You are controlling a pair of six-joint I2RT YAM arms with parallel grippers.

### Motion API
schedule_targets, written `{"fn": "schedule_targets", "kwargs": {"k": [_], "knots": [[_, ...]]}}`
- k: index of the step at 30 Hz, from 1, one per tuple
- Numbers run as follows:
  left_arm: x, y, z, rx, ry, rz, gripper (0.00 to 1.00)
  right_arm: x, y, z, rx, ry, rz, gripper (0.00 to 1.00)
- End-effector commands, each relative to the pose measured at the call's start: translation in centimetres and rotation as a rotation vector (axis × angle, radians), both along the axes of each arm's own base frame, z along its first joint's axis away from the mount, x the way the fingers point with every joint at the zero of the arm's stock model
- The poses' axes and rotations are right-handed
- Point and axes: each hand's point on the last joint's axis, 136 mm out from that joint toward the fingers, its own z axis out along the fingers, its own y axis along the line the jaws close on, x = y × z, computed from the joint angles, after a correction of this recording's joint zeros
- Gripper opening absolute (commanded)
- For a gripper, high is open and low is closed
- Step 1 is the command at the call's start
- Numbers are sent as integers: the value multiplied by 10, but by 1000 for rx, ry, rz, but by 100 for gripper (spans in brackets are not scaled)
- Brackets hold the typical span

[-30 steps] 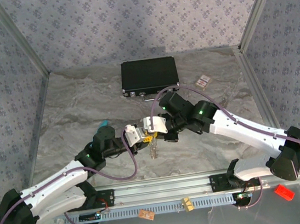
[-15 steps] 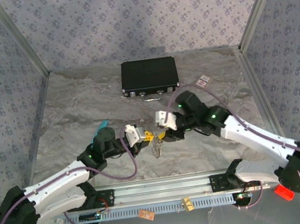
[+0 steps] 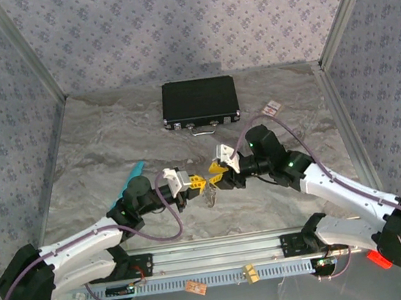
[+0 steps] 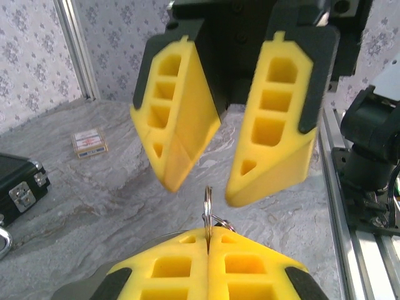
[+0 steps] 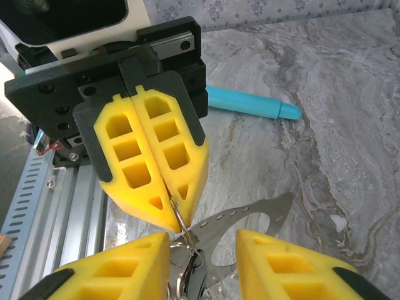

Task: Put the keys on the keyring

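My left claw [image 4: 207,236] is shut tight on the thin keyring [image 4: 207,201], up above the table [image 4: 112,200]. My right claw [image 4: 206,190], half open and empty, faces it, with a flat silver piece [image 5: 265,215] just beyond its fingertips. Closing off-centre could twist the ring out.

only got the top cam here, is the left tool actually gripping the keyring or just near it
Observer: Gripping. The left wrist view shows the left tool shut on the keyring, which stands edge-on out of the closed jaws.
Operator: and the right tool
Observer: The right tool is open, with the hanging metal just beyond its tips.
Operator: whats hanging
Observer: A flat silver piece with a cut-out, and smaller rings bunched beside it.
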Motion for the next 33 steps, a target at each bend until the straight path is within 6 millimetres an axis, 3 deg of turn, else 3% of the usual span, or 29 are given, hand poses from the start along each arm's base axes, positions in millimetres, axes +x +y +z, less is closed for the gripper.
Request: {"fn": "schedule_targets", "kwargs": {"k": [1, 10, 11, 13, 17, 23, 27, 29, 33], "knots": [[-6, -2, 23, -84, -39, -34, 0, -3, 5, 0, 25, 18, 27, 30], [-3, -2, 22, -81, -26, -19, 0, -5, 13, 1, 43, 37, 70, 2], [0, -1, 21, -73, -22, -2, 4, -6, 13, 2, 40, 33, 79, 0], [5, -1, 16, -33, -13, 28, 18, -7, 12, 1, 11, 18, 83, 0], [8, -2, 6, 66, -16, 30, 21, -5, 5, -6, -136, -34, 86, 0], [6, -5, 1, 126, -19, -5, 12, -6, -1, -9, -269, -93, 115, 0], [4, -7, 3, 122, -23, -20, 0, -11, 3, -3, -274, -106, 141, 0], [3, -7, 4, 120, -23, -27, 0, -13, 5, 1, -247, -102, 149, 0], [-1, -6, 11, 69, -28, -33, 0, -8, 3, 8, -148, -96, 91, 28]]}}
